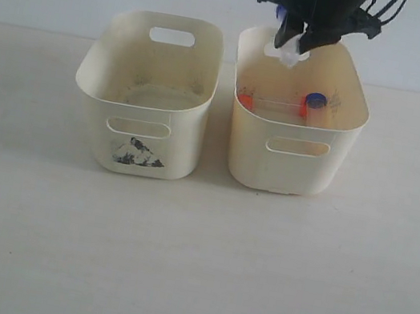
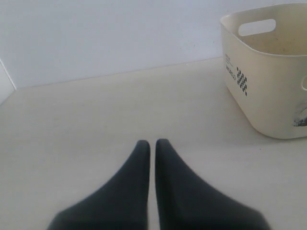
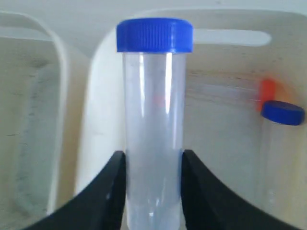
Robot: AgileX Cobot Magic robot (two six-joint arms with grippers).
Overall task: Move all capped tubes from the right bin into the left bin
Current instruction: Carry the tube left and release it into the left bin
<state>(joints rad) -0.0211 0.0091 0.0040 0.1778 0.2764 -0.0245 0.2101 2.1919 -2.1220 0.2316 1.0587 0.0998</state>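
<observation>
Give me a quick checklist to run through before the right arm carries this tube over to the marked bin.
1. Grip on the held tube: ok; the right gripper clamps it on both sides, below its blue cap.
2. Tube above the rim of the right bin: cannot tell; in the exterior view its lower end overlaps the back rim.
3. Way into the left bin: ok; nothing hangs over it.
4. Place of the left gripper: ok; shut, low over the table, beside the bin.
5. Right bin emptied: not ok; an orange-capped tube and a blue-capped tube are inside.
</observation>
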